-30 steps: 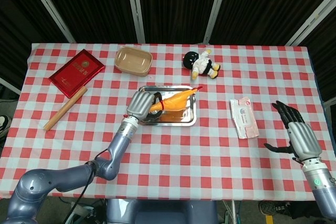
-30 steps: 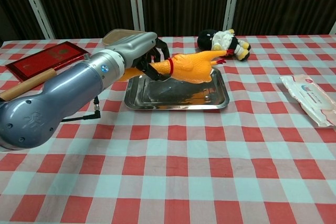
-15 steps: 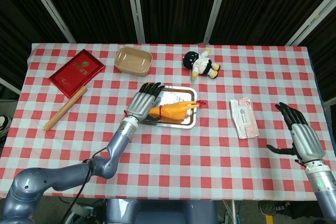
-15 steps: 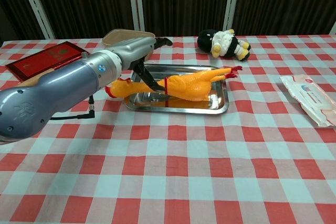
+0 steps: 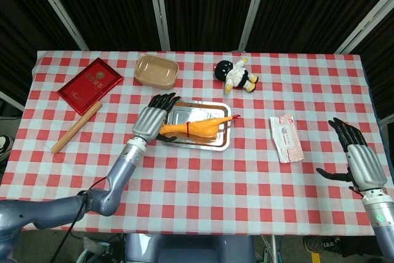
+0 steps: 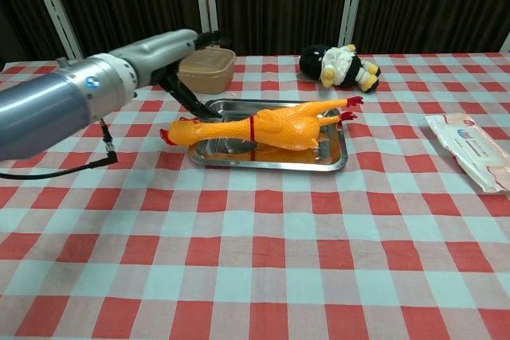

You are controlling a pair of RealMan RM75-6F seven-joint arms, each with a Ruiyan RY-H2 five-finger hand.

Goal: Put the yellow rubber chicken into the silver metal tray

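far left on the tabletop [image 5: 203,170]: red book [image 5: 90,84] lying flat, a wooden rod [image 5: 76,127] slanting just beside its near corner, both well apart from the work. a tan bowl [image 5: 156,71] sits at the back, near the far-left corner of the silver metal tray [image 5: 218,145]. my left robot hand [image 5: 151,117] is released, fingers spread, holding nothing; it hovers at the tray's left end, just beside the chicken's head, and in the chest view the fingers [image 6: 209,37] hang above the tray with a clear gap under them. i judge that gap is there so the toy can lie undisturbed. the yellow rubber chicken [image 5: 194,129] lies lengthwise in the tray, body on the metal floor, but it is longer than the tray: head and beak stick out over the left rim, red feet rise over the right rim. i read it as in, though resting on the rims rather than fully inside; the soft body would probably flex if nudged. behind and to the right, a black-and-white plush doll [image 5: 236,74] lies on its side, apart from the tray. further right a packet of wipes [image 5: 285,138] lies flat. my right robot hand [image 5: 357,159] is at the far right edge, open-fingered and holding nothing, kept out of the way. surface is a red-and-white checked cloth, a little rumpled. behind it, dark curtains with pale metal struts; floor only glimpsed at the corners.
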